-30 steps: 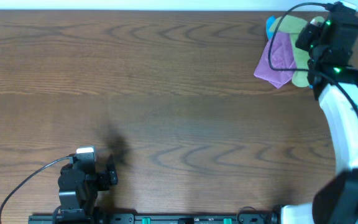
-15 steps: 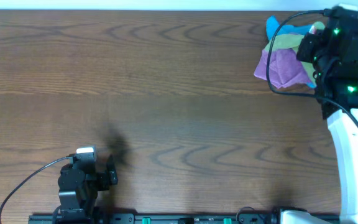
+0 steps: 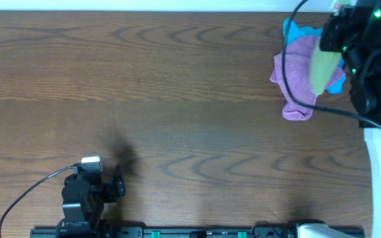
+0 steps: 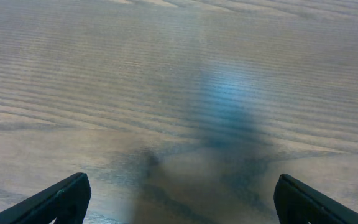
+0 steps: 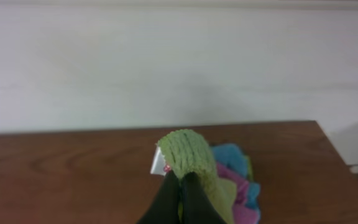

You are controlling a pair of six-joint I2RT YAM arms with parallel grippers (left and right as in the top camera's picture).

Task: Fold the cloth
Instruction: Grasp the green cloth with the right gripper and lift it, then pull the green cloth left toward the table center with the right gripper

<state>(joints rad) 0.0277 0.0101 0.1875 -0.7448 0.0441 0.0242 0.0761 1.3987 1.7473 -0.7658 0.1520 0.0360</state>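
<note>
Lime-green cloth (image 5: 190, 154) with looped terry pile, pinched into a narrow arched fold. Small white tag (image 5: 158, 163) at its 9 o'clock edge in the right wrist view. From overhead, seen as a slim green strip (image 3: 323, 66), blurred, running from 12 to 6 o'clock across the pile beneath.

Under and beside it, a crumpled purple cloth (image 3: 295, 74) spreading toward 8 o'clock. Bits of a bright blue cloth (image 3: 294, 29) peeking out at 11 and at 5 o'clock. Whether the green still touches them, cannot tell.

Brown wood-grain table (image 3: 177, 99), bare over most of its span, with a soft dark shadow (image 3: 125, 157) at about 7 o'clock of its middle. Beyond the far edge, a pale plain wall (image 5: 166, 62).

Whole pile at 2 o'clock of the table's middle, close to the far right corner.

Right gripper (image 5: 180, 178) clamped tight on the green fold, black fingers (image 5: 166, 198) pressed together. Fabric humped over the tips at 12 o'clock and falling away toward 5 o'clock.

Left gripper (image 4: 182, 183) at 7 o'clock of the table, well apart from the cloths, fingers spread wide over bare wood, holding nothing.
</note>
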